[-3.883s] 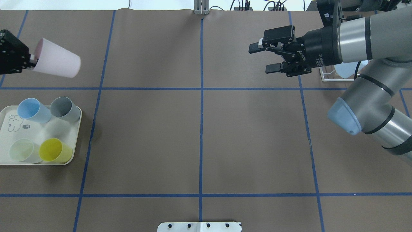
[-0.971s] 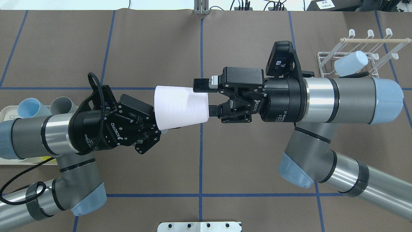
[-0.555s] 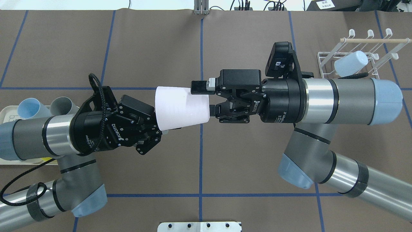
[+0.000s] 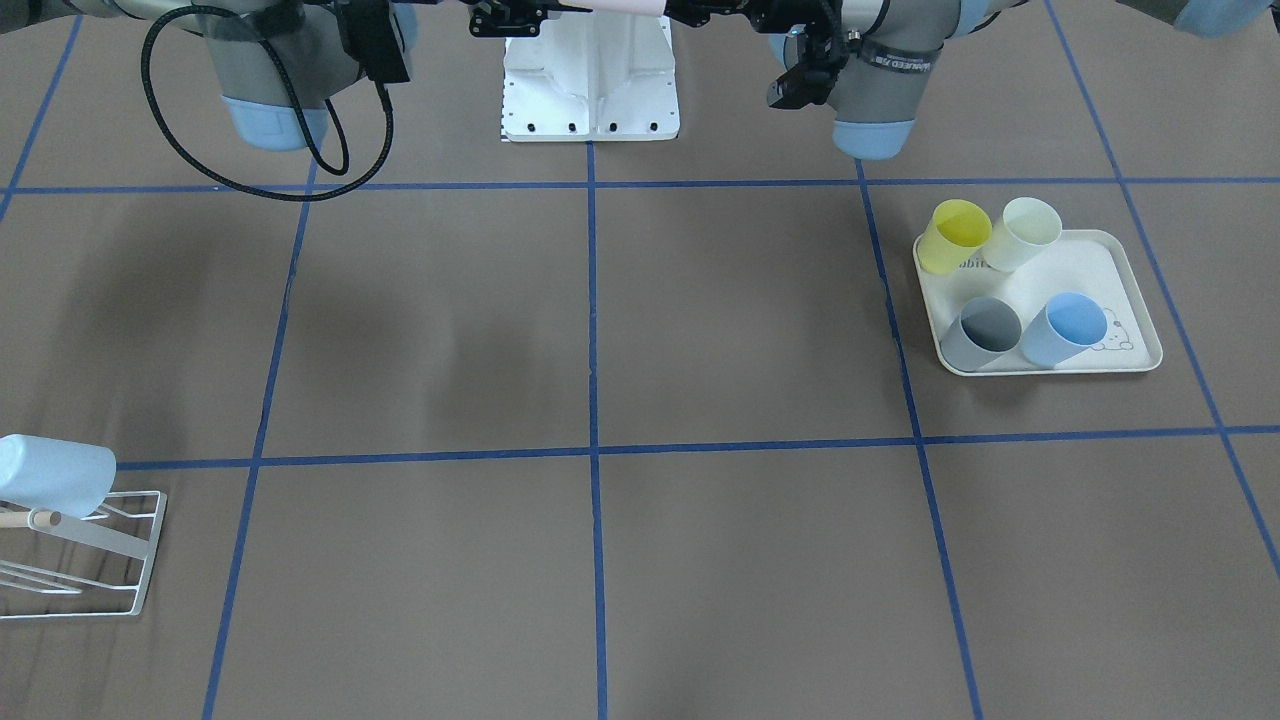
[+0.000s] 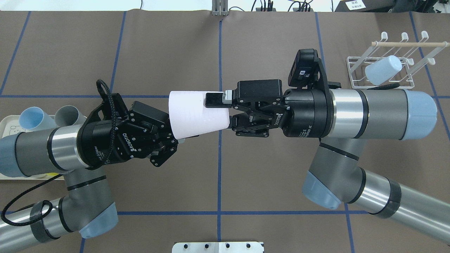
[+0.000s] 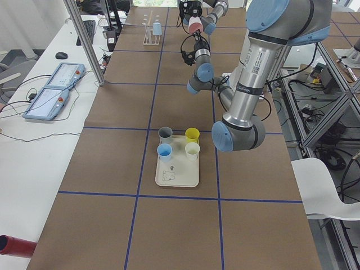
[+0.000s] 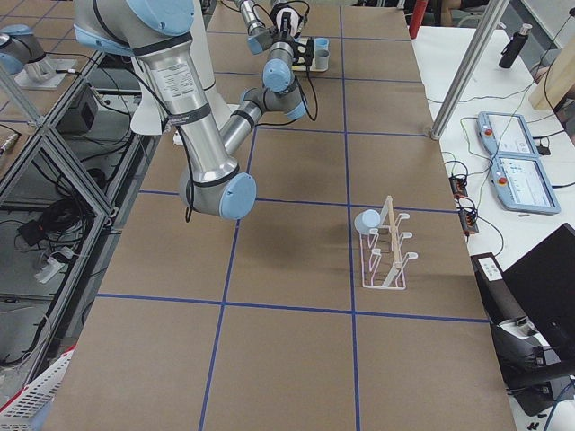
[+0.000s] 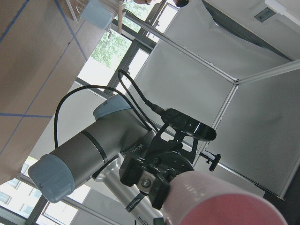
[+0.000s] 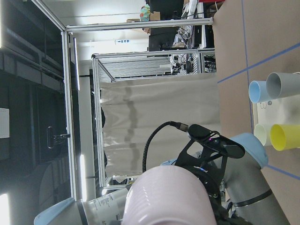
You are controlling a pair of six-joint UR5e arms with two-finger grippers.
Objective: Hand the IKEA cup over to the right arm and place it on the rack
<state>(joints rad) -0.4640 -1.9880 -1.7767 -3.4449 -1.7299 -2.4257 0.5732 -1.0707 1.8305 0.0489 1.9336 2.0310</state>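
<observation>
Mid-frame in the overhead view, the left gripper point(image 5: 174, 136) is clamped on the wide rim of the pale pink cup point(image 5: 191, 116), holding it sideways above the table point(image 5: 274, 168). The right gripper point(image 5: 219, 111) faces it, its fingers point(image 5: 214, 99) spread wide astride the cup's narrow base, 1 lying across its top. Farther off, upper right, the rack point(image 5: 404, 44) carries 1 light blue cup point(image 5: 383, 69).
</observation>
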